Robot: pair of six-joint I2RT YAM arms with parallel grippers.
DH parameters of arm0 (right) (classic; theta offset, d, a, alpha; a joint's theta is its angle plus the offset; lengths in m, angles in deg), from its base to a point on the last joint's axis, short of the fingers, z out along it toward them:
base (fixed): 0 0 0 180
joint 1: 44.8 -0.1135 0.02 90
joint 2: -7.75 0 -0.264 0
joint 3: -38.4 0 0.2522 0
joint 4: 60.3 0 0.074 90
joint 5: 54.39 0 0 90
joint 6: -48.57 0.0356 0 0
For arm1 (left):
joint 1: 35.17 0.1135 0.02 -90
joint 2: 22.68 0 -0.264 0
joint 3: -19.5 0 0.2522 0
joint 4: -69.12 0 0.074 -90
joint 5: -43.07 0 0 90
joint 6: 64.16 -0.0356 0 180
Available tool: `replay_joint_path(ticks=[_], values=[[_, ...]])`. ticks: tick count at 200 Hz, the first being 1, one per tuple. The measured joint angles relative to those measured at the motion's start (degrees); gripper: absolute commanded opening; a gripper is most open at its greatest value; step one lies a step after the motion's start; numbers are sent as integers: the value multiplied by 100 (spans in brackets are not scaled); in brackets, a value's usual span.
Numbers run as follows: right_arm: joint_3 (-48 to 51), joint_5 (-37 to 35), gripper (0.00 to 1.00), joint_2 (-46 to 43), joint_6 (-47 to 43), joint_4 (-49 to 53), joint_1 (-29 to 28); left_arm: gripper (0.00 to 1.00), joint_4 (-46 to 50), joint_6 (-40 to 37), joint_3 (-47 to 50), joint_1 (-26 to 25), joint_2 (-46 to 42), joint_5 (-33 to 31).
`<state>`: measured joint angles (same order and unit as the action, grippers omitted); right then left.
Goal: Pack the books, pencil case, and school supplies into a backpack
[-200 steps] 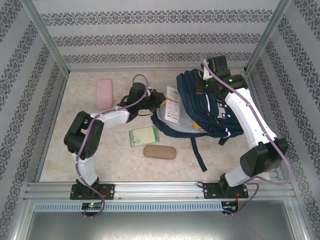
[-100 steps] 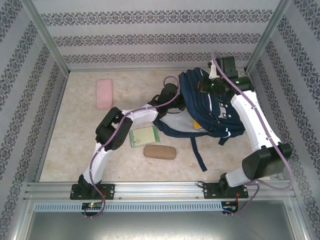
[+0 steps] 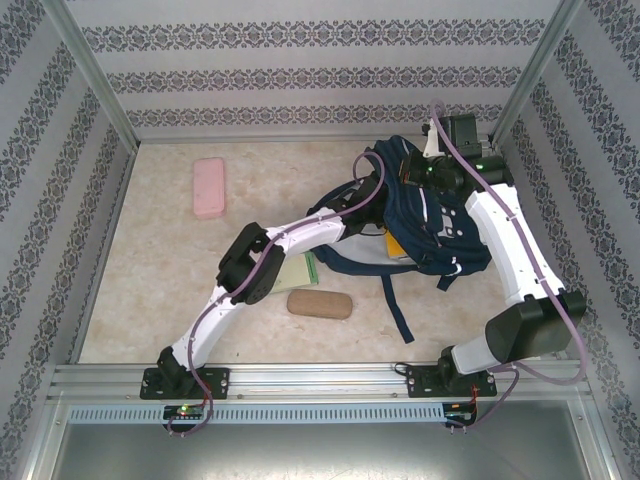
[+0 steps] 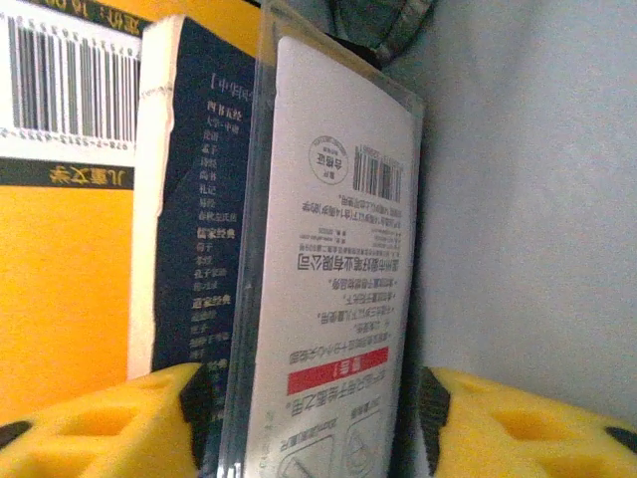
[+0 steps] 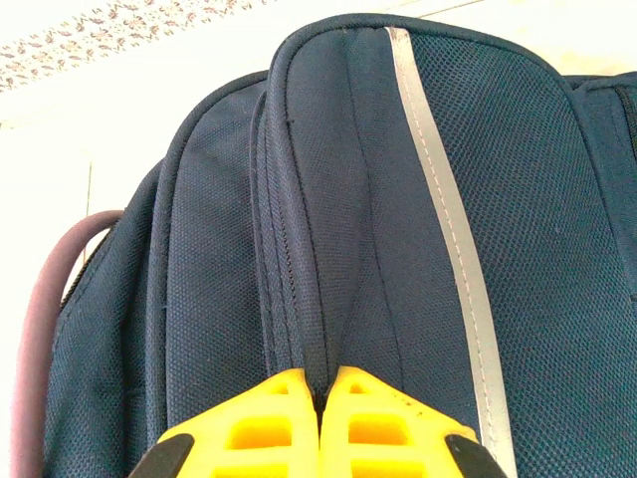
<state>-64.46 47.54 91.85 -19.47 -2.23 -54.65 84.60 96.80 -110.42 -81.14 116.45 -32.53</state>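
Two arms, change: the left arm now stretches far across the desk (image 3: 150,290) to the backpack (image 3: 415,215) mouth. A second ago it was folded back over mid-desk, with the white pack lifted outside the bag. The right arm has barely shifted.
Left tool (image 4: 317,428): yellow fingers spread, dark pads either side of the white pack (image 4: 338,269), which stands slanted between them. Cannot tell whether the pads touch it.
Right tool (image 5: 320,398): yellow fingers pressed together, pinching the backpack's corded rim at its far top edge.
White pack: inside the backpack. Glossy clear sleeve over a flat white card, with a barcode, small black print and one red bar.
Books inside: dark blue booklet (image 4: 194,249) with white print and a worn pale edge, just beside the pack. Yellow booklet (image 4: 60,279) behind it, barcoded.
Bag lining: smooth pale grey wall (image 4: 537,199) on the pack's other side.
Backpack shell: navy woven mesh, ribbed seams, one grey-white reflective stripe (image 5: 438,199). A dark strap (image 3: 397,310) trails toward the near edge.
Pale green notebook (image 3: 302,272): flat on the desk, now half under the left arm's elbow.
Loose on desk, unmoved: pink flat case (image 3: 208,187), rounded corners; brown oblong case (image 3: 320,304), matte.
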Motion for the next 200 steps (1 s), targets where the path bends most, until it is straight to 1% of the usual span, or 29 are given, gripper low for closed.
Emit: replay_joint_path(ticks=[18,25,61,91,98,111,128,161,176,186,190,196,200], values=[[111,13,0,-66,2,-109,0,75,369,-289,103,2,-214,-83],[155,20,0,-92,2,-144,0,76,516,-400,190,4,-337,-114],[490,114,0,-251,11,-424,0,76,1043,-949,970,70,-1207,-249],[841,280,0,-295,28,-691,-55,75,1290,-1327,1873,236,-2262,-415],[938,297,0,-308,31,-769,-81,75,1344,-1427,2114,323,-2535,-457],[1084,315,0,-326,39,-883,-151,80,1471,-1624,2529,538,-2992,-555],[1244,313,0,-339,42,-1036,-267,80,1615,-1878,3034,892,-3477,-619],[1469,216,0,-337,39,-1178,-525,74,2022,-2356,3635,1731,-3877,-654],[1547,96,0,-337,26,-1207,-658,70,2186,-2496,3928,2011,-3969,-686],[1593,-11,4,-332,15,-1207,-763,67,2277,-2583,4133,2103,-4030,-699],[1613,-61,9,-330,4,-1207,-811,66,2312,-2594,4205,2116,-4057,-697],[1644,-149,22,-326,-4,-1202,-887,66,2345,-2618,4347,2127,-4103,-693],[1659,-214,25,-319,-37,-1200,-946,65,2363,-2629,4439,2124,-4138,-695]])
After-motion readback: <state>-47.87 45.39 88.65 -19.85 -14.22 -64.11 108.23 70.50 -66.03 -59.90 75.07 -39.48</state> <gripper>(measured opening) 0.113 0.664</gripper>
